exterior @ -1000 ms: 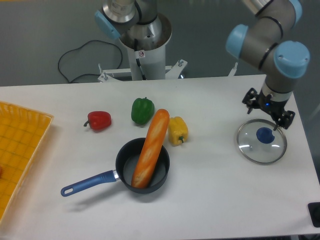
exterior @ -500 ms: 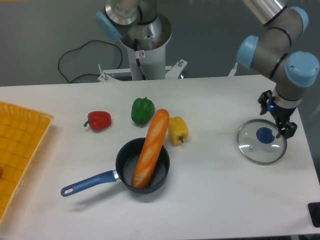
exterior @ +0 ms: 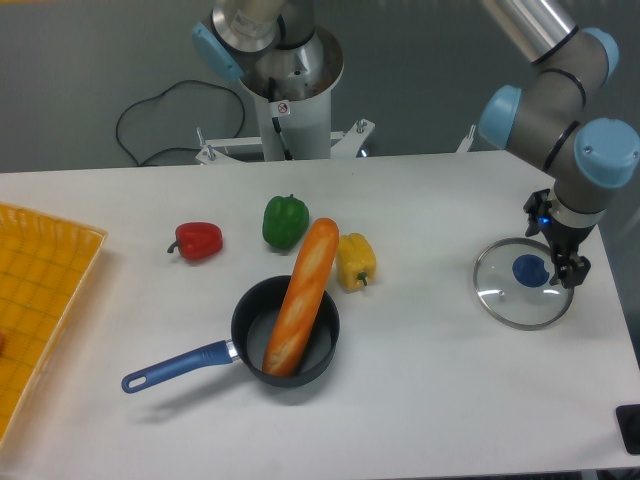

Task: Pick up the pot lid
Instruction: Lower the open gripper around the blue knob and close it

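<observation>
The pot lid (exterior: 506, 290), clear with a pale rim and a blue knob (exterior: 530, 269), lies at the right side of the table. My gripper (exterior: 552, 240) reaches in from the upper right, its fingers apart and nothing seen between them. It is over the lid's far right edge, up and to the right of the knob. The arm and gripper cover part of that edge. How high the fingertips stand over the lid I cannot tell.
A black pan (exterior: 256, 306) with a blue handle holds a long baguette (exterior: 301, 297). Behind it are a yellow pepper (exterior: 356, 261), a green pepper (exterior: 285, 222) and a red pepper (exterior: 196, 242). A yellow container (exterior: 60, 310) stands at the left edge.
The gripper has shifted right and slightly down in the view, and it has turned, with its fingers still apart. The lid and the other objects have stayed put.
</observation>
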`<state>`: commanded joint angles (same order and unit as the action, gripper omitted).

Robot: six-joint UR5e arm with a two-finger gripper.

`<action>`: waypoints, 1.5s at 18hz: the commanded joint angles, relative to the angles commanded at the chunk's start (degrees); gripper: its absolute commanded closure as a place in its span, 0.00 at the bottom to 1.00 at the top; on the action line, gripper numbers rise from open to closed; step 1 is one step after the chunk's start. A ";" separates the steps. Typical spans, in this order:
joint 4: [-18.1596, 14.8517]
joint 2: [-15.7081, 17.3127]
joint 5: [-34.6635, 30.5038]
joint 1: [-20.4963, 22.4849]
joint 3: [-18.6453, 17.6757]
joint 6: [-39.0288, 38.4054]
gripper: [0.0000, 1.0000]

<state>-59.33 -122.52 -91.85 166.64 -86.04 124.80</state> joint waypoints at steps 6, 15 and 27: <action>0.09 -0.62 0.00 -0.09 -0.18 0.00 0.00; 0.18 -1.32 0.00 -0.35 -0.53 -0.26 0.00; 1.41 -1.41 0.00 -0.44 -1.14 0.00 0.42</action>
<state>-57.92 -123.93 -91.85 166.20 -87.19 124.80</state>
